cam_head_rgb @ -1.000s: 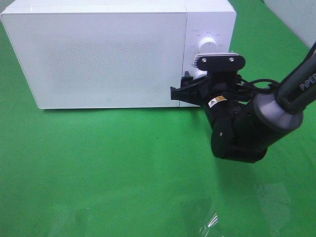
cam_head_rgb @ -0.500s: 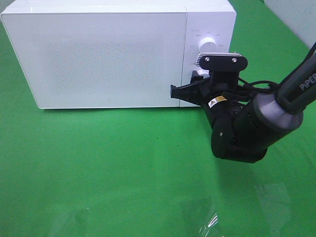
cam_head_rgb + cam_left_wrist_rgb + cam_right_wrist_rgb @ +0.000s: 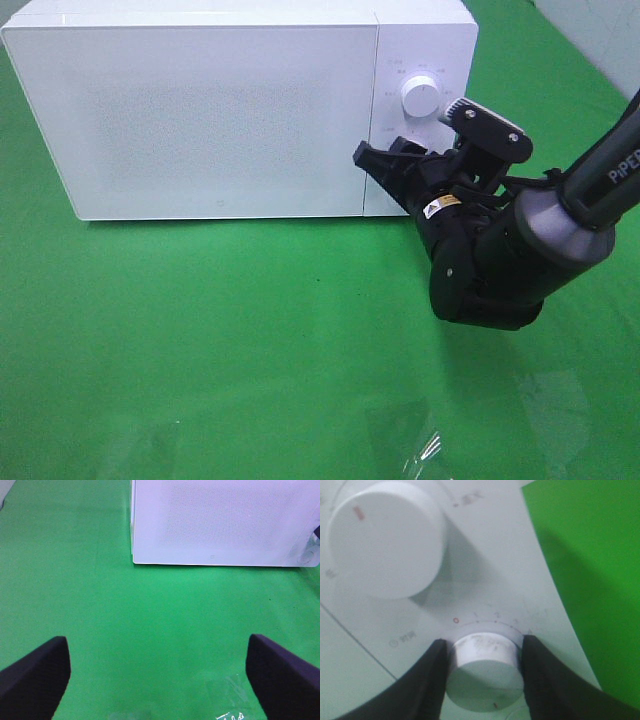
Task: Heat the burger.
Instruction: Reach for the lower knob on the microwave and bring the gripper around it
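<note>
Pinching: lower dial (image 3: 485,680) of the microwave (image 3: 220,110) caught between both fingers (image 3: 432,682) of the right tool (image 3: 484,652), pads touching its rim on opposite sides.
Other arm: left tool (image 3: 157,650) spread wide, holding nothing, hanging over bare green table (image 3: 200,340), well apart from the microwave.
Task item: burger not visible in any of the 3 views; judged to sit inside the microwave, behind the shut door (image 3: 200,60); not confirmable.
Key relation: dial axis pointing straight out of the control panel (image 3: 445,45) into the right tool, at centre right of the high frame; coming move judged a twist about that axis, not a pull.
Nearer arm: right, on the panel; left far off.
Spare control: upper dial (image 3: 420,97) free, just above the right tool in the high frame.
Views: right wrist alone showing the grip, the 0 mark and the ticks around the lower dial; high view hiding that dial behind the tool, yet giving the whole microwave and its shut door; left wrist giving only the door face from afar.
</note>
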`<action>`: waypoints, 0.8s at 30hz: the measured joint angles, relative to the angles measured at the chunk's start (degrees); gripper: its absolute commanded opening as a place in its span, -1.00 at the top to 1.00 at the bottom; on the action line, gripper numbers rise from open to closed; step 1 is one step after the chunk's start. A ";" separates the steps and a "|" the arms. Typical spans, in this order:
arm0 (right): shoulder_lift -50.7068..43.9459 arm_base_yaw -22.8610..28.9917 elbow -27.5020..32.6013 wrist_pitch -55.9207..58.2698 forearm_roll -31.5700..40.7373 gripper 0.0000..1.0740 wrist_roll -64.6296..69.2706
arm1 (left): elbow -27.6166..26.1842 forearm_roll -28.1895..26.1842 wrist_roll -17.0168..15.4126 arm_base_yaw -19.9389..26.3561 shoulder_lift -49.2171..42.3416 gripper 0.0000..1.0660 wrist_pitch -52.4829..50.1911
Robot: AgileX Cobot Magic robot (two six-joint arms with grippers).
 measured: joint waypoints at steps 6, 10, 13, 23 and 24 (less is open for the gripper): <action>0.06 -0.29 0.40 -0.17 -1.20 1.00 24.18 | 0.00 0.00 0.00 0.00 0.00 -0.64 0.00; 0.17 -0.52 0.74 -0.40 -2.35 1.00 38.67 | 0.00 0.00 0.00 0.00 0.00 -0.64 0.00; 0.34 -0.57 0.74 -0.40 -2.52 1.00 50.31 | 0.00 0.00 0.00 0.00 0.00 -0.64 0.00; 0.34 -0.57 0.74 -0.23 -2.64 1.00 68.75 | 0.00 0.00 0.00 0.00 0.00 -0.64 0.00; 0.34 -0.57 0.74 -0.23 -2.64 1.00 68.75 | 0.00 0.00 0.00 0.00 0.00 -0.64 0.00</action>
